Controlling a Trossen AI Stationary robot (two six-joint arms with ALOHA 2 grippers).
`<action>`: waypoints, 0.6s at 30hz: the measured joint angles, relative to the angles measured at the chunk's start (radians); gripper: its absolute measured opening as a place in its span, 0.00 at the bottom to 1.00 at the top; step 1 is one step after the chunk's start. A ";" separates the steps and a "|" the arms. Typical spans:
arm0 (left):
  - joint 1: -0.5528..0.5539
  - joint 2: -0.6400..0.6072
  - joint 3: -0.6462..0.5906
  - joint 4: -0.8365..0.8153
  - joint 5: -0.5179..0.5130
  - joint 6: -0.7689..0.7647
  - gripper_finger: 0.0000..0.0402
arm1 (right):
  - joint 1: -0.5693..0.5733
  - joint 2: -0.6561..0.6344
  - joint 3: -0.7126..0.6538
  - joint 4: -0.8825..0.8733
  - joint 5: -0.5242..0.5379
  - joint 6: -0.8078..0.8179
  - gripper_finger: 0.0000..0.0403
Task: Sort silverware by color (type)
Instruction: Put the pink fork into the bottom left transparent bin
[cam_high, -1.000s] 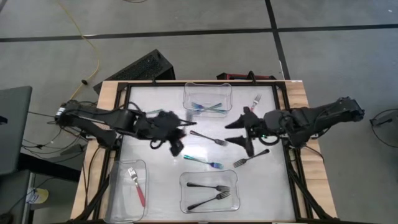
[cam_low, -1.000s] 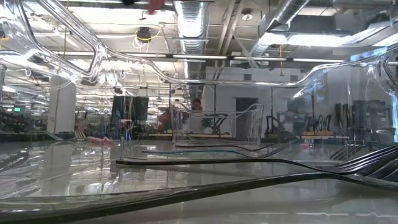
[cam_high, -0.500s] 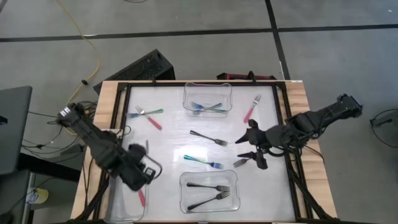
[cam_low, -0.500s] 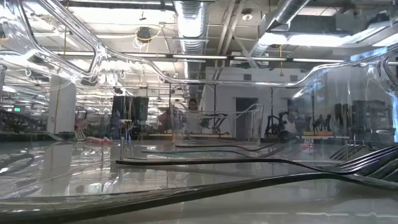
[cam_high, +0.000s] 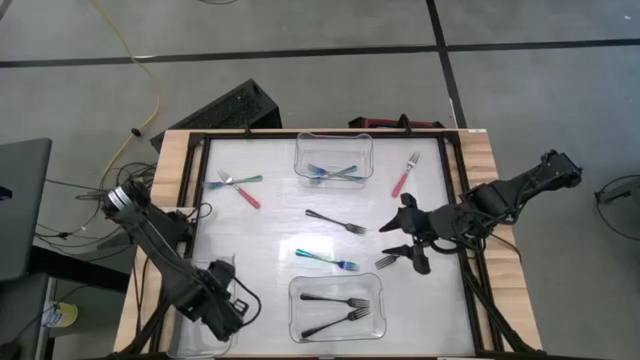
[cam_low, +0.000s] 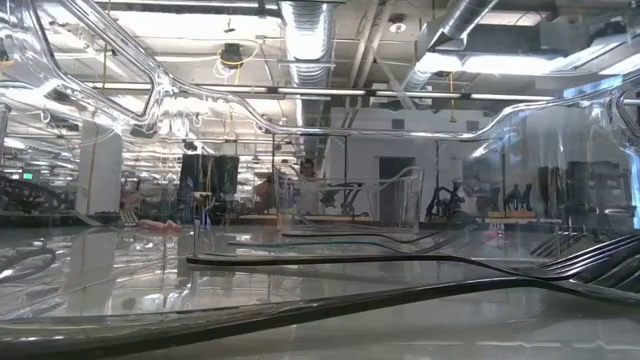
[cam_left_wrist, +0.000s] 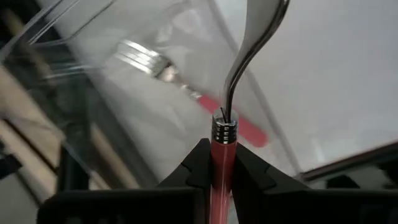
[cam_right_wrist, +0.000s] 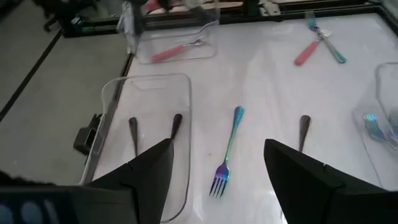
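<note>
Table (cam_high: 270, 250): white top in a dark frame, wooden edges at 9 and 3 o'clock.
12 o'clock bin (cam_high: 334, 156): clear, holding crossed teal forks (cam_high: 334, 173).
6 o'clock bin (cam_high: 336, 307): clear, holding two black forks (cam_high: 336, 308).
7 o'clock bin (cam_high: 200, 300): clear, largely covered by the left arm.
Left gripper (cam_high: 222, 312): over the 7 o'clock bin; fingers not discernible from above.
Right gripper (cam_high: 398, 237): at 3 o'clock, fingers spread wide, nothing between them, beside a dark fork (cam_high: 386, 262).
Loose at centre: black fork (cam_high: 335, 221); teal fork (cam_high: 326, 260) toward 6 o'clock of it.
Loose at 10 o'clock: red fork (cam_high: 241, 190) crossing a teal fork (cam_high: 228, 183).
Loose at 1 o'clock: red-handled fork (cam_high: 405, 175).
</note>
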 joint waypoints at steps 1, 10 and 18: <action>-0.003 0.004 -0.003 0.001 0.018 -0.001 0.05 | 0.000 0.000 0.000 0.002 0.011 0.012 0.68; -0.089 0.036 -0.031 0.075 0.130 -0.056 0.04 | -0.013 0.000 0.000 0.001 0.034 0.124 0.68; -0.139 0.067 -0.031 0.070 0.156 -0.059 0.04 | -0.013 0.000 0.000 0.006 0.035 0.175 0.68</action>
